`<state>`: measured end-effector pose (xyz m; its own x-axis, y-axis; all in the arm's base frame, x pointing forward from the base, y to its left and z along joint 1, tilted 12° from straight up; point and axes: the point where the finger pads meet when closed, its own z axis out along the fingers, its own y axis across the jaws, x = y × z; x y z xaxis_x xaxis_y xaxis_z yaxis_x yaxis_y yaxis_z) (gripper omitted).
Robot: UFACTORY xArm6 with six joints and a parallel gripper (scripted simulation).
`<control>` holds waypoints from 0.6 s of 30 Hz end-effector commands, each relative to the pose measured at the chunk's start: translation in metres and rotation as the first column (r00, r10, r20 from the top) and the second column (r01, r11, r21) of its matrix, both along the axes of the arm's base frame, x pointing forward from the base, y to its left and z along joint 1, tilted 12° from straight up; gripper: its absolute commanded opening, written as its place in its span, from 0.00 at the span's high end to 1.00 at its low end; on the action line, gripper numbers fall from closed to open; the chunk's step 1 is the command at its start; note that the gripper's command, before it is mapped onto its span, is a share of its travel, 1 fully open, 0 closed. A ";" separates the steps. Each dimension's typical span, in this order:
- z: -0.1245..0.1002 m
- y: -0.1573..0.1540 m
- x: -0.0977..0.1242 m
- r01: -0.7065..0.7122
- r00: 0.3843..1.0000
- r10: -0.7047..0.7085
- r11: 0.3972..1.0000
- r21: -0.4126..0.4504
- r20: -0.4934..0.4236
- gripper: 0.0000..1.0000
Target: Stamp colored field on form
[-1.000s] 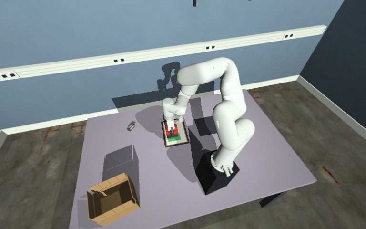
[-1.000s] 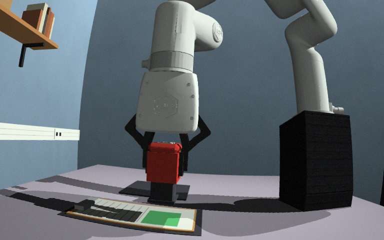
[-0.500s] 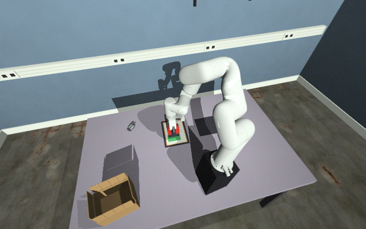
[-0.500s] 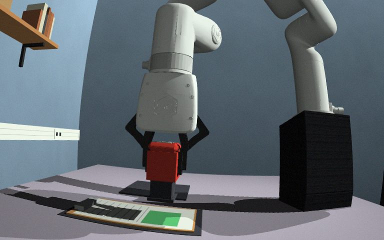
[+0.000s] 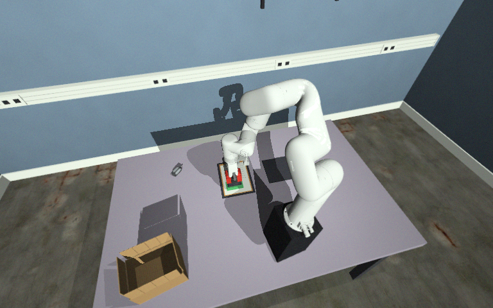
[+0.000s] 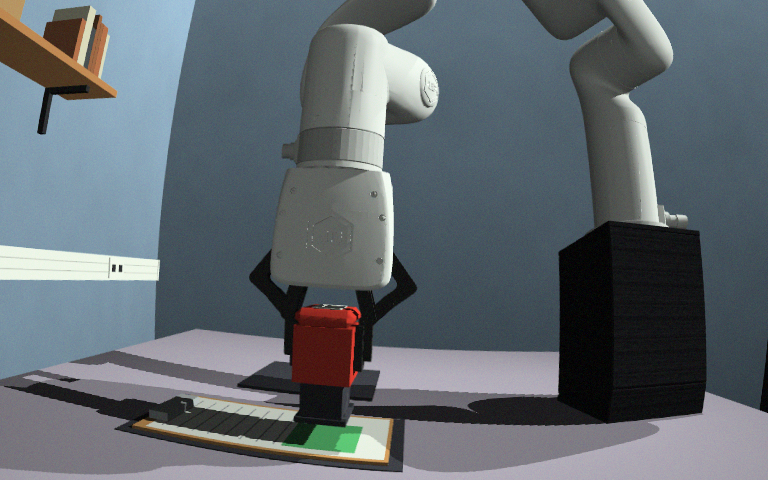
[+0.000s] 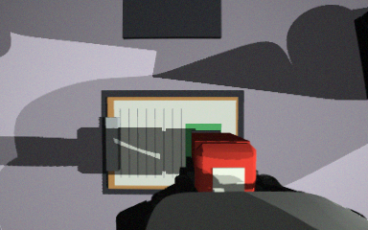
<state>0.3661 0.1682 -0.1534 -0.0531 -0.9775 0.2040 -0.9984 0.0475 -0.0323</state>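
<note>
Stamp (image 6: 323, 355) upright, dark base downward.

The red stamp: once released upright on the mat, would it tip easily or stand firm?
The stamp looks tall with a narrower black base, so probably somewhat tippy if nudged high. Its blocky flat sides seem rigid, held squarely in the end effector, so slipping looks unlikely.

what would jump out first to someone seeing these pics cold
The red stamp held in the gripper of the white arm, its dark foot at the green field on the form mid-table. Next, the open cardboard box near the table's front left corner and the black pedestal under the arm.
</note>
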 end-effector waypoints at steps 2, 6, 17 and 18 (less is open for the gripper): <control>-0.011 -0.002 0.002 0.000 1.000 0.000 1.000 0.001 0.004 0.69; -0.017 -0.004 0.002 0.000 1.000 0.000 1.000 0.001 0.004 0.69; -0.019 -0.004 0.002 0.000 1.000 0.000 1.000 0.001 0.004 0.69; -0.019 -0.004 0.002 0.000 1.000 0.000 1.000 0.001 0.004 0.69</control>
